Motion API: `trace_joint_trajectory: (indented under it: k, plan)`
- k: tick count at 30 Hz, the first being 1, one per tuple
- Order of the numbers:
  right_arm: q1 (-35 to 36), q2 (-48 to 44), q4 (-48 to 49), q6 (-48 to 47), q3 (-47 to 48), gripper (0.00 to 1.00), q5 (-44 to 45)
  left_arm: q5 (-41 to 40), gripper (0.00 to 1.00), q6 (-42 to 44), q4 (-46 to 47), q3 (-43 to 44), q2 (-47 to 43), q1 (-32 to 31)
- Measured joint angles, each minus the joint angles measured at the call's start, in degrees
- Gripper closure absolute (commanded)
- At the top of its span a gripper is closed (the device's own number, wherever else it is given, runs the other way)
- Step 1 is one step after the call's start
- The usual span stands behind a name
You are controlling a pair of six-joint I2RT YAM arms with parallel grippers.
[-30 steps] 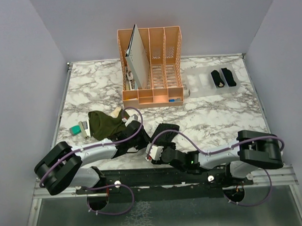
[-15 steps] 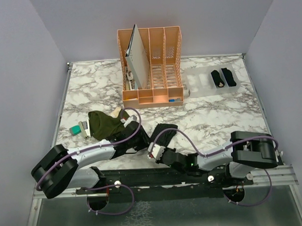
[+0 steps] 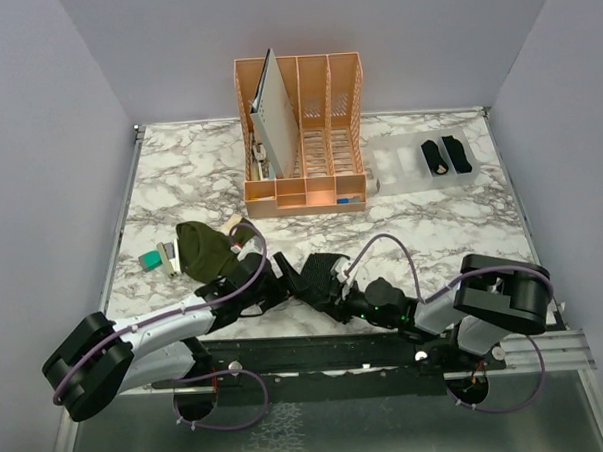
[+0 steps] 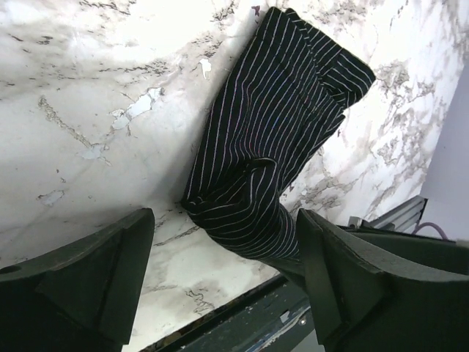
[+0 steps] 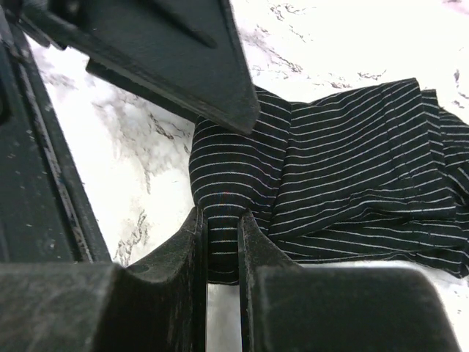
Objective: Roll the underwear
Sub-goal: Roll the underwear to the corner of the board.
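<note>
Pretty plain setup: a white marble-look table point(image 3: 452, 229) with grey veins, boxed in by a flat lavender-grey back wall point(image 3: 303, 26), left wall point(image 3: 39, 177) and right wall point(image 3: 577, 124). A metal rail point(image 3: 572, 352) runs along the near edge. Light's soft and even.

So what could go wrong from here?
The right hand pinches only a small fold of the striped underwear, so it may slip free. The open left hand sits very close, so they might bump. The cloth lies near the table edge and could slide off.
</note>
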Motion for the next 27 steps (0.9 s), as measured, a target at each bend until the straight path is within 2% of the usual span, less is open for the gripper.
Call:
trace_joint_trajectory:
  k: [5,9,16,17,21,23,24,27]
  plan:
    - [-4.28,3.56,8.72,6.49,-2.45,0.97,-7.65,0.2,0.14,-1.33,2.95,-2.05,-1.14,0.02]
    - [-5.55,6.21,13.14,9.7,-3.1,0.97,-11.85,1.03,0.19,-2.45,6.64,-2.73,0.52,0.0]
    - [-8.7,10.8,20.52,13.92,-4.24,0.94,-16.74,2.64,0.56,-3.43,10.64,-2.19,5.92,-0.02]
    - [-8.98,11.21,21.18,14.29,-4.31,0.92,-17.22,2.67,0.62,-3.45,10.51,-2.19,6.14,-0.04]
    - [-9.31,11.8,21.86,15.17,-4.31,0.7,-18.88,3.13,0.86,-3.98,9.92,-2.29,6.86,-0.04]
    - [-9.33,11.8,21.9,15.43,-4.31,0.57,-19.47,3.26,0.93,-3.87,9.62,-2.25,6.86,-0.04]
    - [-9.33,11.72,22.01,15.61,-4.31,0.54,-19.76,3.23,0.98,-3.85,9.01,-2.23,6.86,-0.04]
    - [-9.44,10.49,21.07,15.67,-4.35,0.5,-20.13,3.26,1.0,-3.65,7.15,-1.53,6.84,-0.04]
